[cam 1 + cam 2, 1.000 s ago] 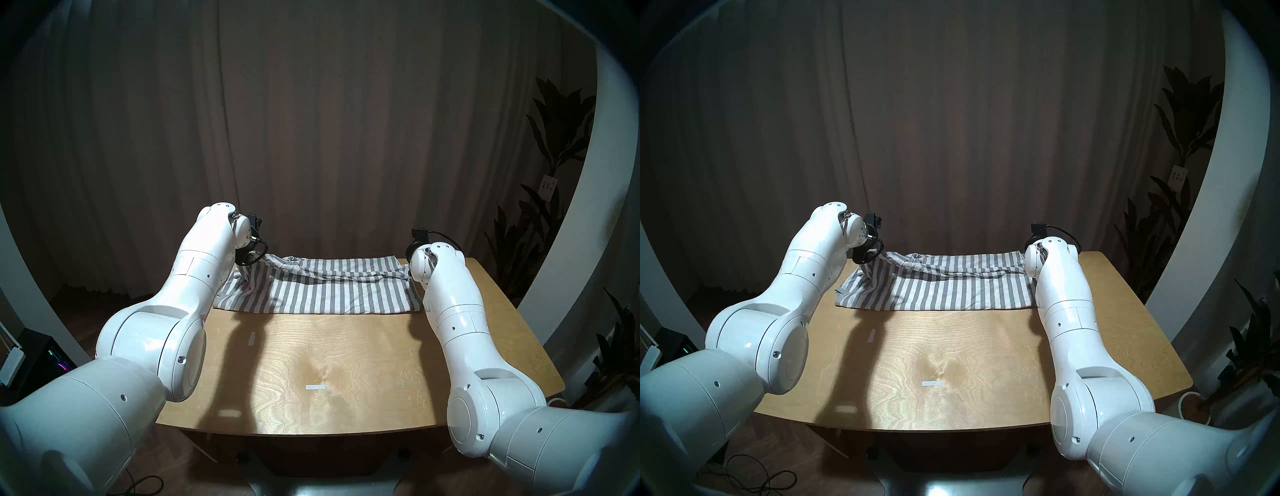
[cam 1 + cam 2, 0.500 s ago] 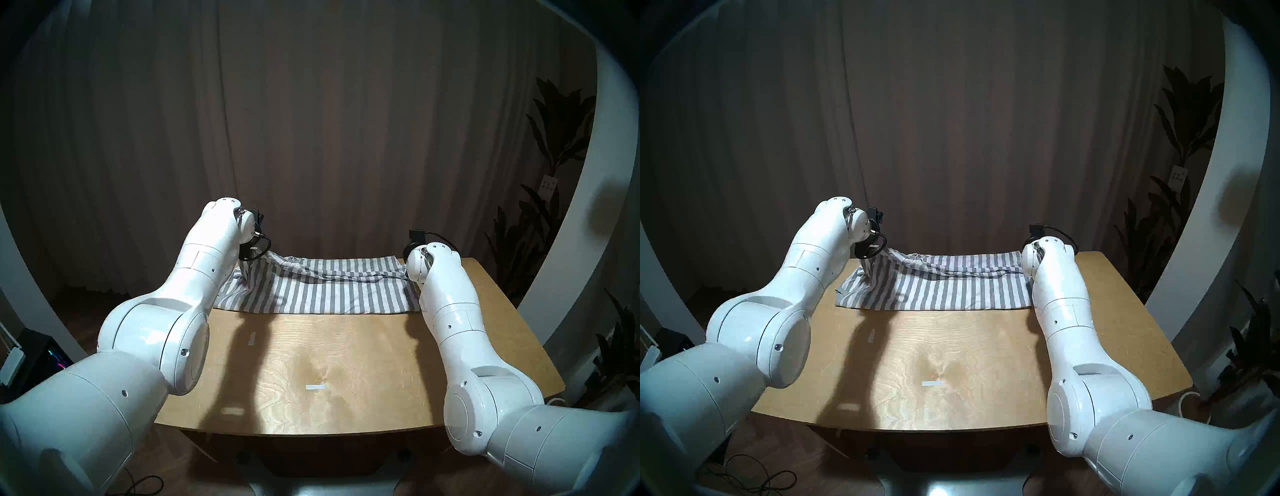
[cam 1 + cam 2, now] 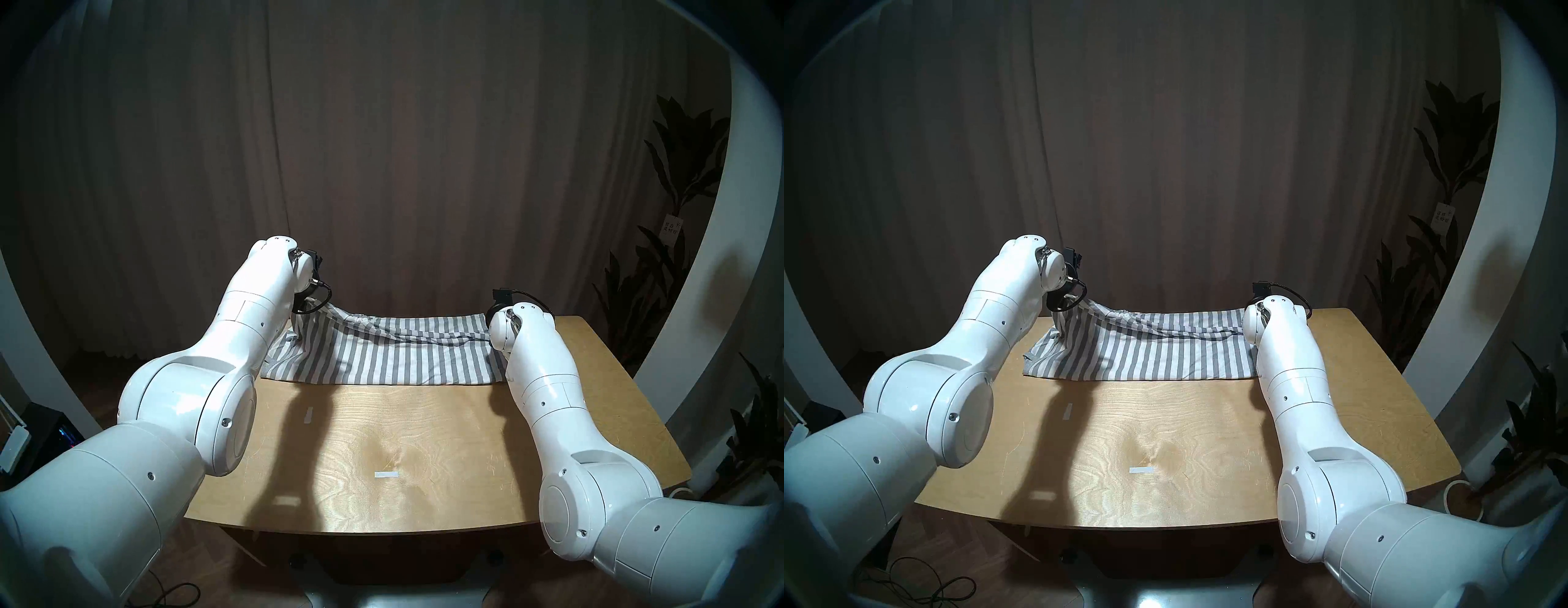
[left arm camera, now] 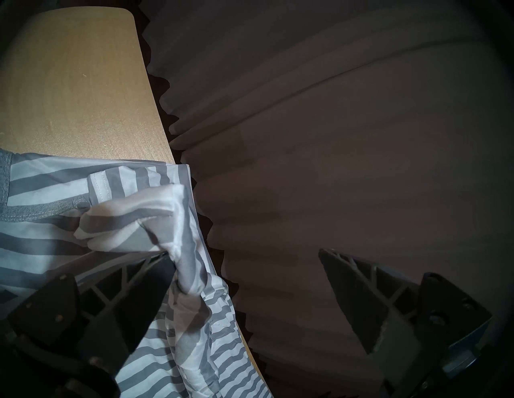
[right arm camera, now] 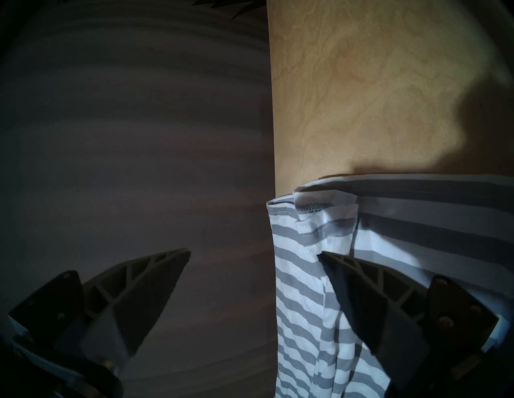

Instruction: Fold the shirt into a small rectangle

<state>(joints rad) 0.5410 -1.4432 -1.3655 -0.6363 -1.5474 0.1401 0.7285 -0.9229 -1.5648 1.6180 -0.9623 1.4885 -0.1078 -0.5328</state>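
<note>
Shirt [image 3: 382, 356] — grey and white stripes; table [image 3: 424, 446] — pale wood grain.

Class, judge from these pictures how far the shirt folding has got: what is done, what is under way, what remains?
Done: the shirt lies on the table as a wide strip.
Under way: the left gripper and right gripper stand open at its far corners; cloth hangs on one left finger.
Left: folding the strip into a small rectangle.

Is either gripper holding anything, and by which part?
Nothing is pinched: the left gripper and right gripper are open. A far corner of the shirt only drapes over one left finger.
</note>
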